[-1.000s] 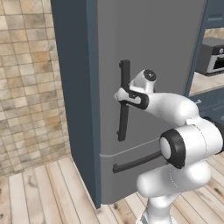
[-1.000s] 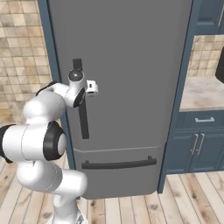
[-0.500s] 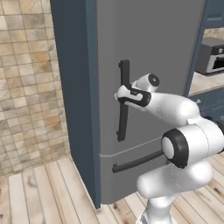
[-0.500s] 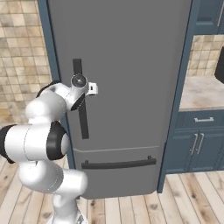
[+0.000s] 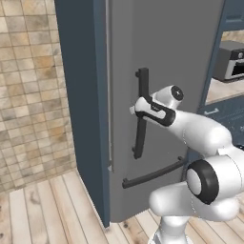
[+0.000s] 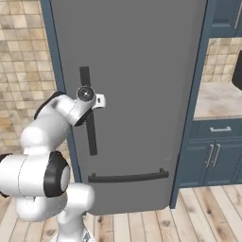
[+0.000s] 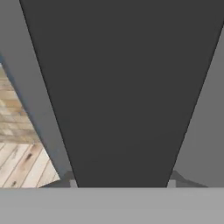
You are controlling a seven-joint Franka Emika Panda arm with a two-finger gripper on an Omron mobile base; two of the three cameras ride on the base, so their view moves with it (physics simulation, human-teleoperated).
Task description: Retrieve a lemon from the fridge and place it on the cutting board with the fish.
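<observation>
At the centre of both base views, the white arm's jaws [image 5: 139, 108] are clamped on the dark vertical bar handle [image 5: 141, 114] of the tall grey fridge [image 6: 137, 71], its door slightly ajar.

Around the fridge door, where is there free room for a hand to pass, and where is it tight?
Free: the bare door face right of the vertical handle, and the strip above the horizontal handle. Tight: at the vertical handle, where the end effector is shut on it.
</observation>
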